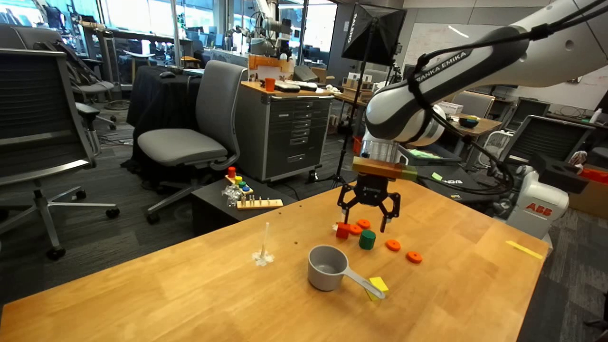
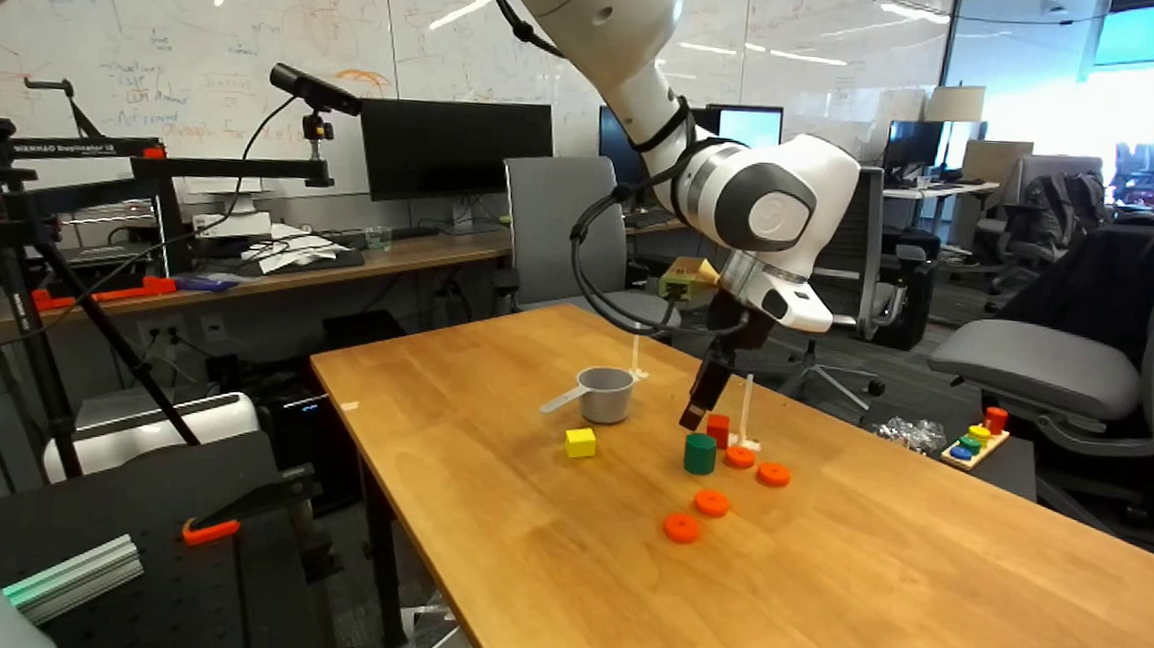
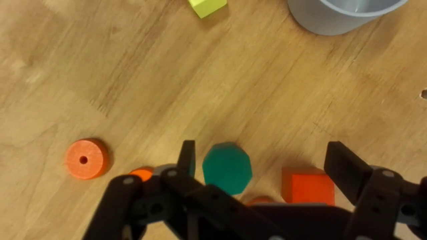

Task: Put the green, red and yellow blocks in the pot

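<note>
Pot [image 1: 323, 281]: in an exterior view, upright on the surface [image 1: 156, 299]; probably light and rigid, easily nudged by its handle [image 1: 365, 283].
End effector [image 1: 364, 225]: above the surface on the pot's far side from that camera, jaws wide apart, holding nothing.
Red block [image 1: 342, 231]: past the pot from that camera; looks hard and flat-sided, unlikely to slip, best pinched across opposite faces.
Yellow block [image 2: 580, 443]: in an exterior view, just beside the pot's handle; likely stiff and light, to be taken by its sides, clear of that handle.
Green block [image 3: 227, 169]: in the wrist view, well apart from the pot, seen between the jaws with the red block, ungripped; faceted, so it may twist unless squeezed low on opposite flats.
</note>
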Robot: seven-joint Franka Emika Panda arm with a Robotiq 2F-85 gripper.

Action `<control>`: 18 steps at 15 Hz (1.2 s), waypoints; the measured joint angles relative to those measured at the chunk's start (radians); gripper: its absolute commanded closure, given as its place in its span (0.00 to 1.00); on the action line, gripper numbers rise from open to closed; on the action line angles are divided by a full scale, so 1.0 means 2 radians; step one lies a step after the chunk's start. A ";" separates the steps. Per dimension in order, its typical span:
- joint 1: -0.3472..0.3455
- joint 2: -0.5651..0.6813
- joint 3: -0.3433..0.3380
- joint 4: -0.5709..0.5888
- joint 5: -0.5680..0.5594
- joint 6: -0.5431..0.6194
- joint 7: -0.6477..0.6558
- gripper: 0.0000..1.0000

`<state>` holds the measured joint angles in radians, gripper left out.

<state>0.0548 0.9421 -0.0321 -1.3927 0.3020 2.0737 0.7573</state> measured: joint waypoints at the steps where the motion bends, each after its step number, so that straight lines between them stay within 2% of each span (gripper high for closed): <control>1: 0.000 0.000 0.000 -0.005 0.001 0.002 0.003 0.00; 15: -0.006 -0.001 -0.006 -0.035 0.002 0.035 0.028 0.00; 16: -0.007 -0.001 -0.006 -0.035 0.002 0.035 0.028 0.25; 18: -0.007 -0.001 -0.006 -0.036 0.002 0.036 0.028 0.34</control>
<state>0.0401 0.9393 -0.0446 -1.4657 0.3051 2.1460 0.8139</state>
